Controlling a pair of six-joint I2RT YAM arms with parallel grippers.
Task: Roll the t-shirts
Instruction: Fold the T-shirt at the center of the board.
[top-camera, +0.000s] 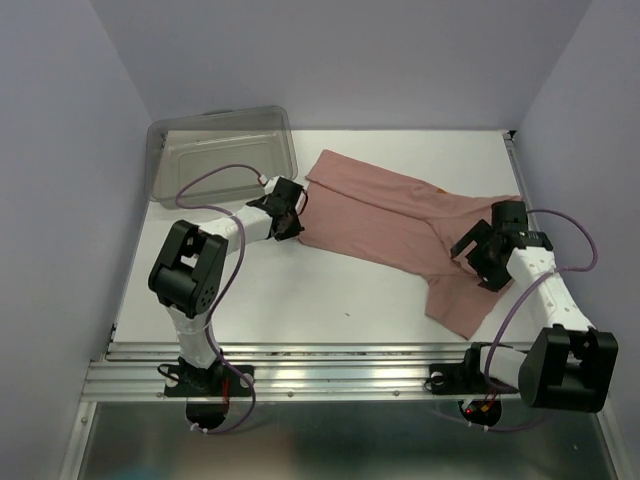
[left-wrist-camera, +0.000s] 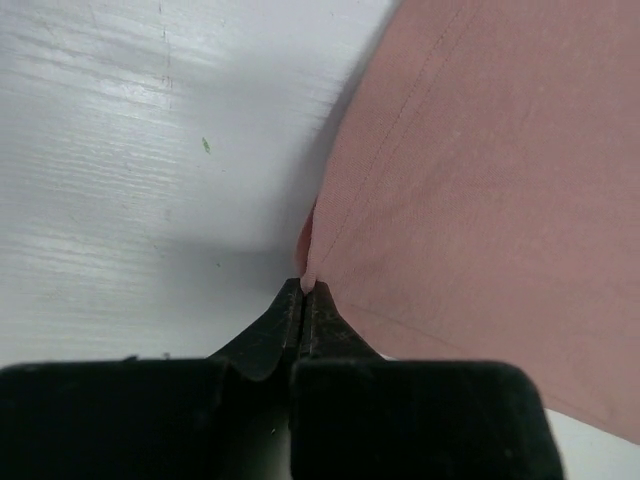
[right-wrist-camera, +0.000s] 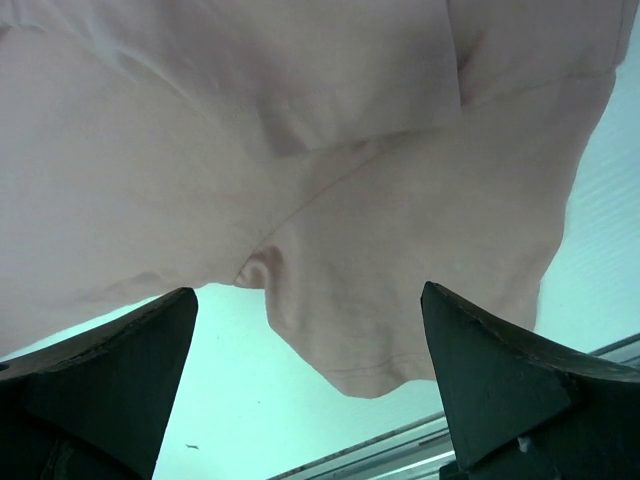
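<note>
My left gripper (left-wrist-camera: 303, 292), held low, pinches the pink t-shirt (left-wrist-camera: 480, 200) at its edge; my right gripper (right-wrist-camera: 308, 292) hovers spread above it.

The top camera is looking down from above and behind the bases, taking in the whole table (top-camera: 300, 290). Both wrist cameras are sitting very close: the one on the left gripper (left-wrist-camera: 303, 290) is facing one edge of the t-shirt (left-wrist-camera: 480, 180), the one on the right gripper (right-wrist-camera: 308, 295) its opposite end. All three are sharing that cloth.
</note>
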